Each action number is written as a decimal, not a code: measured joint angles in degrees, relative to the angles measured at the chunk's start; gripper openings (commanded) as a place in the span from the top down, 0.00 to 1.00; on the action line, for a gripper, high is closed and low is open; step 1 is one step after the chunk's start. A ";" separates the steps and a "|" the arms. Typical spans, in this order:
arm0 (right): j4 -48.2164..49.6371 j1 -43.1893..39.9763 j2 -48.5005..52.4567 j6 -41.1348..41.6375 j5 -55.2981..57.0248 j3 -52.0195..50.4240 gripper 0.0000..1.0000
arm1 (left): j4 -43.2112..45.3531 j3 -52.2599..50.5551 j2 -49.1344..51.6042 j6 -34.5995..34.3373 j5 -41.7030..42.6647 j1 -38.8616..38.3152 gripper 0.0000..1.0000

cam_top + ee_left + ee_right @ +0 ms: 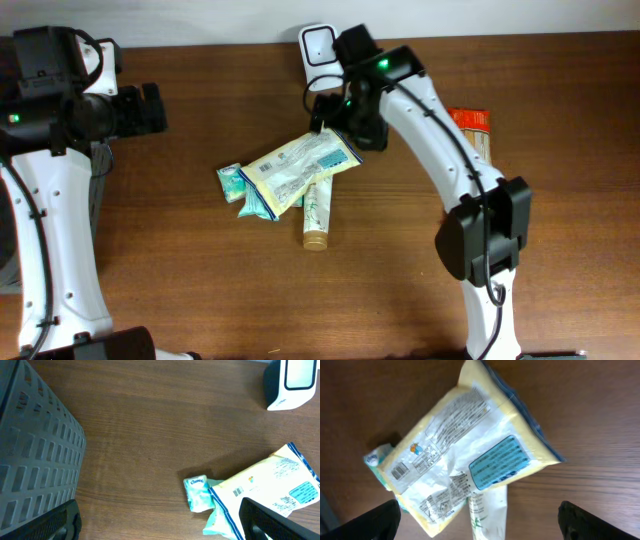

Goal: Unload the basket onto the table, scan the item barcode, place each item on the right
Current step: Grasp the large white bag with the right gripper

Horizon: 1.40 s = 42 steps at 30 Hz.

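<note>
Fingers (pixel 600 520) of the right gripper (pixel 480 522) stood wide apart and held nothing, one at each lower corner of the wrist view, hanging directly over the pile. Just beneath them lay the yellow-and-white packet (pixel 465 455), flat and printed side up, with its blue-edged end nearest the gripper and its barcode (pixel 399 471) at the opposite end. The packet rested across the top of a pale tube (pixel 487 510), and a small tissue pack (pixel 196 492) touched its barcode end on the brown table (pixel 200 280). Beyond the pile, at the back edge of the table, the white scanner (pixel 318 47) stood upright, near the right arm but apart from the packet. Well off to the side, the left gripper (pixel 160 515) hovered with its fingers equally wide and empty, beside a grey slotted basket (pixel 35 445). An orange packet (pixel 470 125) lay at the far right, untouched. By the look of it, the step in hand was the grasp on the packet, not yet made: no pad touched it. The next move would call for lowering onto the blue-edged end, closing on that thin edge without catching the tube below, then lifting and turning the packet so that the barcode faced the scanner's window. A slack, crinkled film like this one could fold in the grip and hide the code.
</note>
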 measured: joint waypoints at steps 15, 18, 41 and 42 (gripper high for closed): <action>14.86 1.60 1.03 2.32 0.02 -15.21 0.02 | 0.00 0.00 0.00 0.00 0.00 0.00 0.01; 17.07 2.47 1.03 3.54 0.00 -18.82 0.03 | 0.00 0.00 0.00 0.00 -0.02 0.00 0.01; 28.87 2.86 1.03 -5.97 0.00 -20.28 0.40 | 0.00 0.00 0.00 0.00 0.00 0.00 0.01; 28.68 2.89 1.03 -6.49 -0.11 -20.28 0.39 | 0.00 0.00 0.00 0.00 -0.02 0.00 0.01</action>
